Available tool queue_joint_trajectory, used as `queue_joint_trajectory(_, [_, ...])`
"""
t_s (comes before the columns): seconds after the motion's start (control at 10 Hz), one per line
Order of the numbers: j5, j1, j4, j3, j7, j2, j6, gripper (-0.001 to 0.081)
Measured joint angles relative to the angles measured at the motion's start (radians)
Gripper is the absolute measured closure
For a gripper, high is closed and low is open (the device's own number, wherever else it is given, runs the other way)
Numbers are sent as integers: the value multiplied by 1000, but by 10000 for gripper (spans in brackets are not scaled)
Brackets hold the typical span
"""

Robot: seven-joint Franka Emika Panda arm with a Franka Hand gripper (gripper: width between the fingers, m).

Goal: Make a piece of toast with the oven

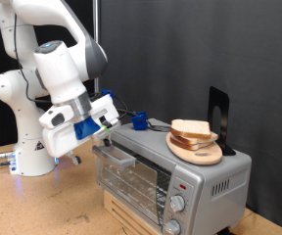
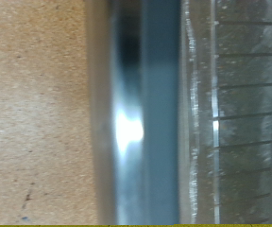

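Note:
The oven [image 1: 211, 179] is a silver-grey box at the exterior view's lower right, with a glass door [image 1: 131, 178] and two knobs [image 1: 178, 204]. A stack of bread slices lies on a round wooden plate [image 1: 196, 153] on top of the oven. My gripper [image 1: 106, 135] hangs at the door's upper left corner, and the handle is between its open fingers. The wrist view is a blurred close-up of the oven's metal door bar [image 2: 136, 113], with glass and wire rack [image 2: 238, 113] beside it. No fingers show there.
The oven stands on a wooden board on a cork-coloured table [image 1: 43, 206]. A small blue object [image 1: 138, 119] sits behind the oven and a black upright object [image 1: 217, 110] stands on its far side. The robot's white base [image 1: 28, 147] is at the exterior view's left.

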Motion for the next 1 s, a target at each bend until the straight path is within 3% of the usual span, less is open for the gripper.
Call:
queue_joint_trajectory(0.4, [-6,-32,18,-28,-35,44,23,124])
queue_joint_trajectory(0.7, [4,-36,37,-39,-59,121,64,124])
queue_joint_trajectory(1.0, [57,-40,54,-52,-153,184,84,124])
